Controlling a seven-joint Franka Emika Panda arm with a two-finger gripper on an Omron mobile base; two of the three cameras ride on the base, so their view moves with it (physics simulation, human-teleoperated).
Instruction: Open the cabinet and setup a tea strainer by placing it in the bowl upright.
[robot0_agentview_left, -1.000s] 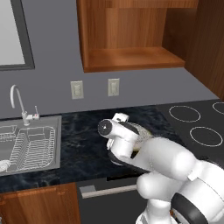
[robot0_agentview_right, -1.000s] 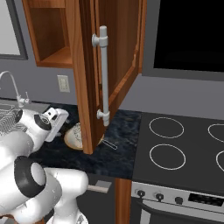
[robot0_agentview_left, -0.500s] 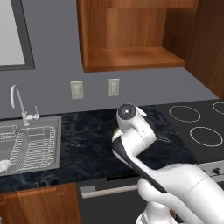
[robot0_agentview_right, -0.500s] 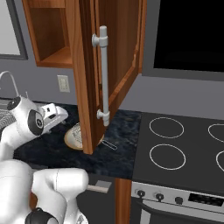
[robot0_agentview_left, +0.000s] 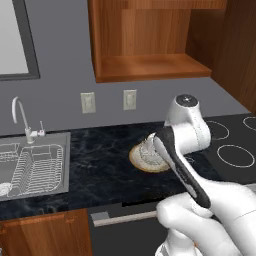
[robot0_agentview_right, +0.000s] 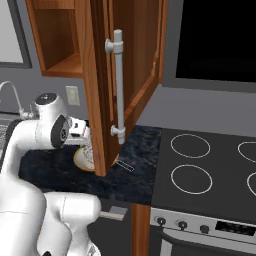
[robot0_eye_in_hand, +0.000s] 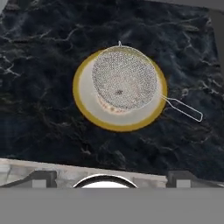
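The wall cabinet (robot0_agentview_right: 135, 60) stands open, its door swung out with the silver bar handle (robot0_agentview_right: 118, 90) facing me; its bare shelf (robot0_agentview_left: 150, 65) shows in the left base view. On the dark counter sits the cream bowl (robot0_eye_in_hand: 89, 105) with the tan rim. The tea strainer (robot0_eye_in_hand: 124, 78) rests mesh-down in it, and its thin handle (robot0_eye_in_hand: 183, 109) sticks out over the rim. My gripper (robot0_eye_in_hand: 113, 176) hovers above the bowl, open, holding nothing. The bowl (robot0_agentview_left: 137, 161) lies just under the hand (robot0_agentview_left: 152, 145).
A sink (robot0_agentview_left: 30, 165) with a wire dish rack and a tap (robot0_agentview_left: 22, 117) lies to the left. The stove top (robot0_agentview_right: 200, 160) with ring burners is on the right. The open door (robot0_agentview_right: 100, 115) hangs over the counter right beside the bowl (robot0_agentview_right: 80, 159).
The arm has lifted and swung right, away from the counter, uncovering the bowl with the strainer in it. The strainer, bowl and door have not moved.
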